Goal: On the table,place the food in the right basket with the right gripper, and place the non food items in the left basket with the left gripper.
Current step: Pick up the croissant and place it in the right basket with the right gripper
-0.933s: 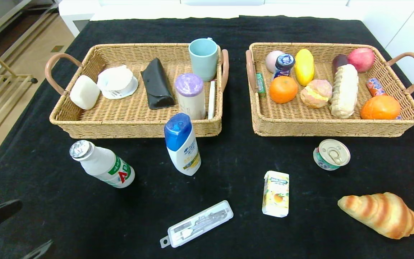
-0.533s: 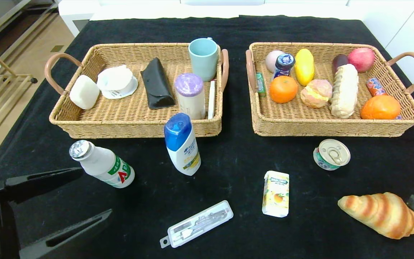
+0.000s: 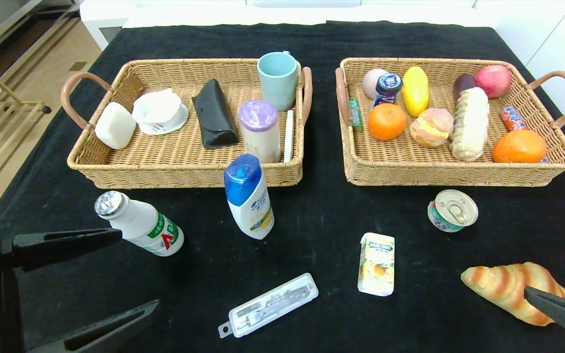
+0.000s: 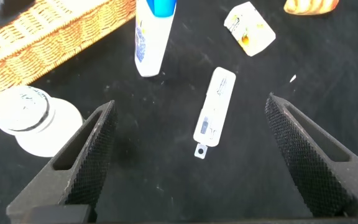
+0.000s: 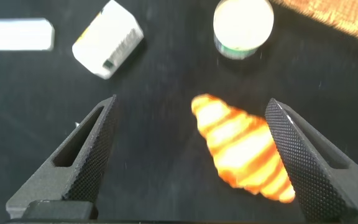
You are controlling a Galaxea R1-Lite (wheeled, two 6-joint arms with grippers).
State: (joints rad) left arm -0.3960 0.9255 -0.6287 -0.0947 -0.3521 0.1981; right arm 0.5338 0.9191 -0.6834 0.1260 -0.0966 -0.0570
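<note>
Six loose items are counted on the black-clothed table (image 3: 321, 215), near the two wicker baskets. Four are food: one foil-capped bottle (image 3: 140, 224) at the left, one juice carton (image 3: 376, 264) near the centre, one tin can (image 3: 452, 210) just in front of the right basket (image 3: 454, 174), and one croissant (image 3: 513, 290) at the near right. Two are non-food: one shampoo bottle (image 3: 248, 195) standing upright in front of the left basket (image 3: 184, 174), and one clear tool case (image 3: 269, 304) laid flat at the near centre. The left gripper (image 3: 74, 282) is seen spread wide at the near left, nothing held; the right gripper (image 5: 194, 155) is spread wide above the croissant, nothing pinched.
</note>
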